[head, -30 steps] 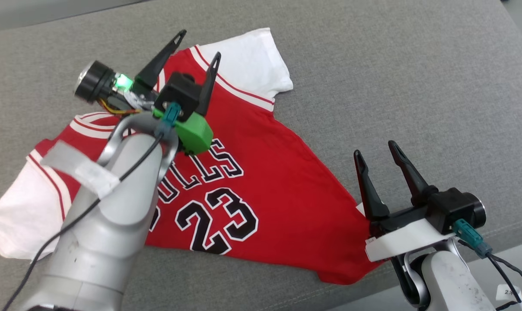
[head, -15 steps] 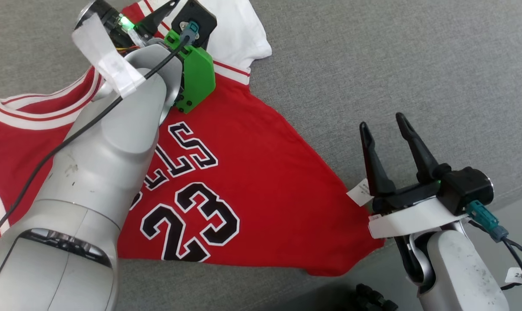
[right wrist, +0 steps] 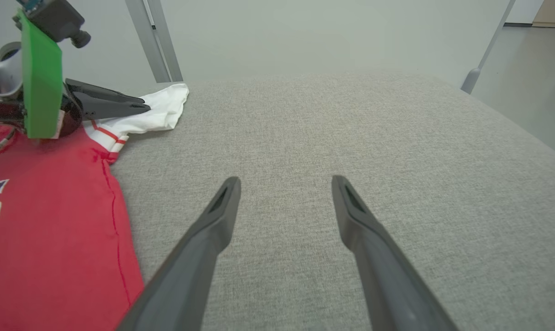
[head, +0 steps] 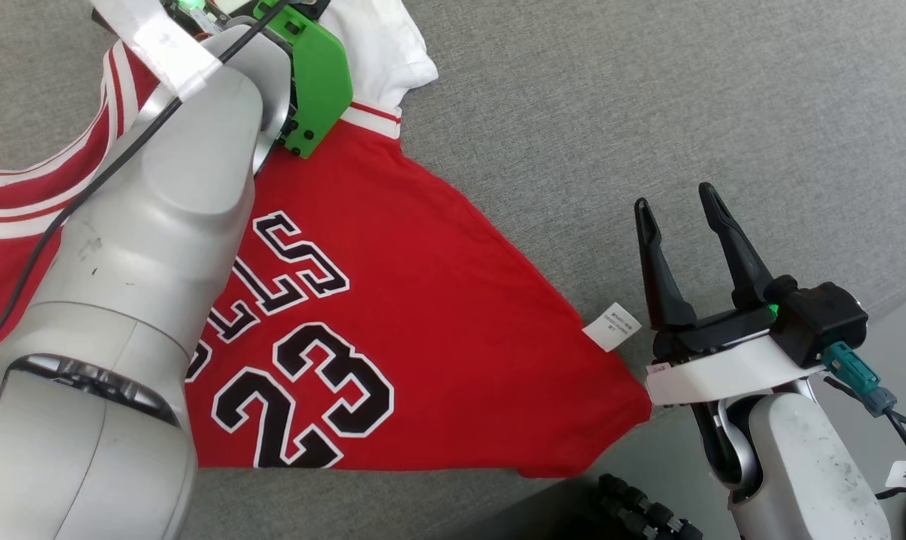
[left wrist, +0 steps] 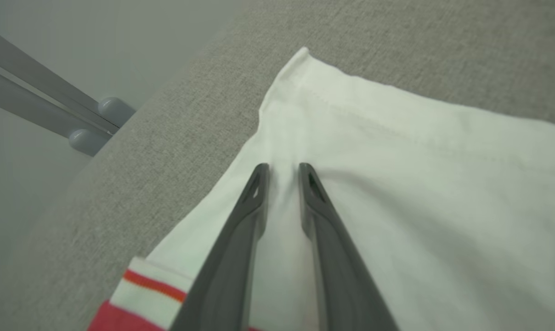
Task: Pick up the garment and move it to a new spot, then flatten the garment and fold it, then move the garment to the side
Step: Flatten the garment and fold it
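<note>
The garment (head: pixel 438 300) is a red jersey with white sleeves and black "23" lettering, spread on the grey padded surface (head: pixel 648 97). My left gripper (left wrist: pixel 283 168) rests on its far white sleeve (left wrist: pixel 420 184), fingers nearly together with a raised ridge of the white cloth pinched between the tips. In the right wrist view the left gripper (right wrist: pixel 146 106) reaches that same sleeve (right wrist: pixel 165 108). In the head view my left arm covers the jersey's left part, with its green mount (head: pixel 314 67) at the top. My right gripper (head: pixel 674 196) (right wrist: pixel 284 180) stands open, just right of the hem corner, holding nothing.
A white label (head: pixel 612 326) sticks out at the jersey's hem. The surface's front edge runs along the lower right, with a black ribbed object (head: pixel 637 510) below it. Metal frame legs (right wrist: pixel 153 37) stand beyond the far edge. Bare grey surface lies right of the jersey.
The head camera has tilted, shifting the whole picture. My left gripper has reached forward onto the white sleeve and its fingers have closed from wide open to a pinch. The right gripper stays open.
</note>
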Controlling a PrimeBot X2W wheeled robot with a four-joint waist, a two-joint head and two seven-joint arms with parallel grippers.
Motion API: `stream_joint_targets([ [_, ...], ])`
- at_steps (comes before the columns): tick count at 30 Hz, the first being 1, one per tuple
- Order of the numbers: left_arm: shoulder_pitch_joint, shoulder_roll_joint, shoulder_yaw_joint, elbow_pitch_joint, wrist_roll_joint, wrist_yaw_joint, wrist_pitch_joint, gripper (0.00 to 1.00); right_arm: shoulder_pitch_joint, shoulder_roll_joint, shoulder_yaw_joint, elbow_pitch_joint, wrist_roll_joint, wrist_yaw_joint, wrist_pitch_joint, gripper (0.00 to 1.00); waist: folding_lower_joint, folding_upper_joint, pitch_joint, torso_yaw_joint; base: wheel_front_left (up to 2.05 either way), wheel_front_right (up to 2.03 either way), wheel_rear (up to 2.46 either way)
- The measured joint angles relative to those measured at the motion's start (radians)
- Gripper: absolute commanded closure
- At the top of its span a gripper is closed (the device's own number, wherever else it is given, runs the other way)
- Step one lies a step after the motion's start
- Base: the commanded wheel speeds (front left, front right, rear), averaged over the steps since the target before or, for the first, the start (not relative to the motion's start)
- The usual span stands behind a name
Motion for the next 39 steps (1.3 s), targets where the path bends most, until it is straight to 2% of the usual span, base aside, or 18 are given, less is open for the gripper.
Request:
stream_joint_targets([
  [7, 0.014, 0.019, 0.048, 0.013, -0.055, 0.048, -0.12, 1.0, 0.004, 0.0, -0.019, 0.001, -0.013, 0.0, 0.0, 0.0, 0.0, 0.0, -0.01, 0.048, 0.0, 0.0, 0.0],
  [14, 0.017, 0.084, 0.122, 0.021, -0.125, 0.096, -0.24, 1.0, 0.005, 0.001, -0.024, 0.004, -0.053, 0.0, 0.0, 0.0, 0.0, 0.0, -0.033, 0.127, 0.0, 0.0, 0.0],
  [21, 0.05, 0.146, 0.141, 0.041, -0.142, 0.126, -0.275, 1.0, 0.017, 0.001, -0.062, 0.015, -0.056, 0.0, 0.0, 0.0, 0.0, 0.0, -0.058, 0.192, 0.0, 0.0, 0.0],
  [27, 0.107, 0.152, 0.154, 0.006, -0.167, 0.14, -0.322, 1.0, 0.043, 0.001, -0.071, 0.032, -0.057, 0.0, 0.0, 0.0, 0.0, 0.0, -0.09, 0.215, 0.0, 0.0, 0.0],
  [31, 0.183, 0.158, 0.159, -0.114, -0.167, 0.154, -0.334, 1.0, 0.06, 0.001, -0.074, 0.04, -0.054, 0.0, 0.0, 0.0, 0.0, 0.0, -0.117, 0.226, 0.0, 0.0, 0.0],
  [34, 0.286, 0.18, 0.172, -0.318, -0.153, 0.185, -0.336, 1.0, 0.074, 0.001, -0.082, 0.042, -0.053, 0.0, 0.0, 0.0, 0.0, 0.0, -0.14, 0.234, 0.0, 0.0, 0.0],
  [35, 0.396, 0.192, 0.178, -0.464, -0.139, 0.209, -0.337, 1.0, 0.088, 0.001, -0.085, 0.043, -0.05, 0.0, 0.0, 0.0, 0.0, 0.0, -0.157, 0.239, 0.0, 0.0, 0.0],
  [39, 0.608, 0.196, 0.167, -0.658, -0.119, 0.237, -0.337, 1.0, 0.105, 0.001, -0.084, 0.046, -0.05, 0.0, 0.0, 0.0, 0.0001, 0.0, -0.186, 0.254, 0.0, 0.0, 0.0],
])
